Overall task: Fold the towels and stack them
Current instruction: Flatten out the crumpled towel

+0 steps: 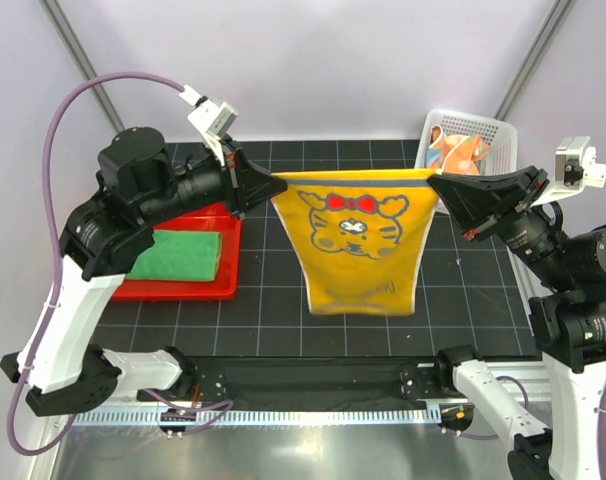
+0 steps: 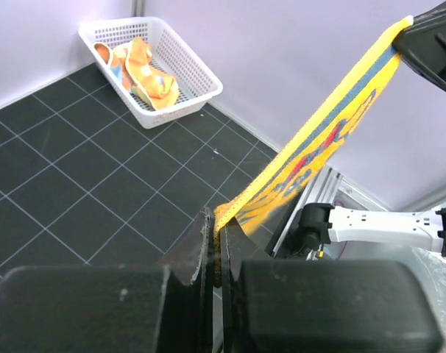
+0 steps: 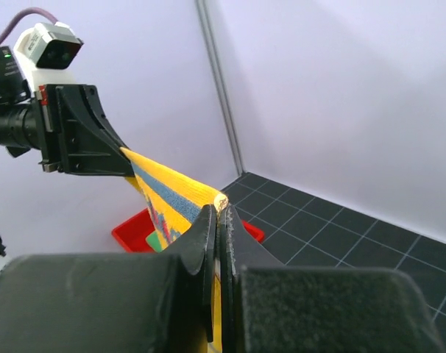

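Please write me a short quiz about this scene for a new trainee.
1. True or false: the white mesh plastic basket is empty.
2. The hanging yellow-orange cloth towel with a tiger cartoon is pinched by: A) left fingers only; B) right fingers only; C) both.
3. Fill in: the folded plain green cloth towel lies in the red plastic ____.
Key: 1 false, the basket holds an orange cloth towel; 2 C; 3 tray.
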Tool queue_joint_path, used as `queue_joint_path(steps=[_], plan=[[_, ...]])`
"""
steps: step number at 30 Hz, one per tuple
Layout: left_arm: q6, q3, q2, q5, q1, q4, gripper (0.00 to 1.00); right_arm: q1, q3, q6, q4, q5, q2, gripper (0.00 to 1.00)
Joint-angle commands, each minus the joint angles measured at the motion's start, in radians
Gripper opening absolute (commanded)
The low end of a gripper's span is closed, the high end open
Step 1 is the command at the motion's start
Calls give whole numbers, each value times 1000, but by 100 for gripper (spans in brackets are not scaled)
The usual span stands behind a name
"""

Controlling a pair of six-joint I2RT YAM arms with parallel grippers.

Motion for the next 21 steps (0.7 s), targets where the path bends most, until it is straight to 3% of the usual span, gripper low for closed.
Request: queue_joint_path(steps=[1, 5, 8, 14, 18, 21], plan=[[19, 49, 50, -57, 6, -32, 0, -2, 6, -31, 5, 110, 22, 1], [65, 70, 162, -144, 76, -32, 0, -3, 2, -97, -23, 193, 171, 1], [68, 70, 277, -96, 147, 5, 0, -2, -86, -115, 75, 218, 236, 1], [151, 75, 516, -36, 256, 146, 0, -5, -187, -157, 302, 191, 528, 1], [207, 246, 722, -27, 314, 183, 0, -31, -152, -157, 524, 134, 752, 1], [221, 370, 912, 36, 361, 165, 0, -68, -50, -157, 559, 54, 967, 1]])
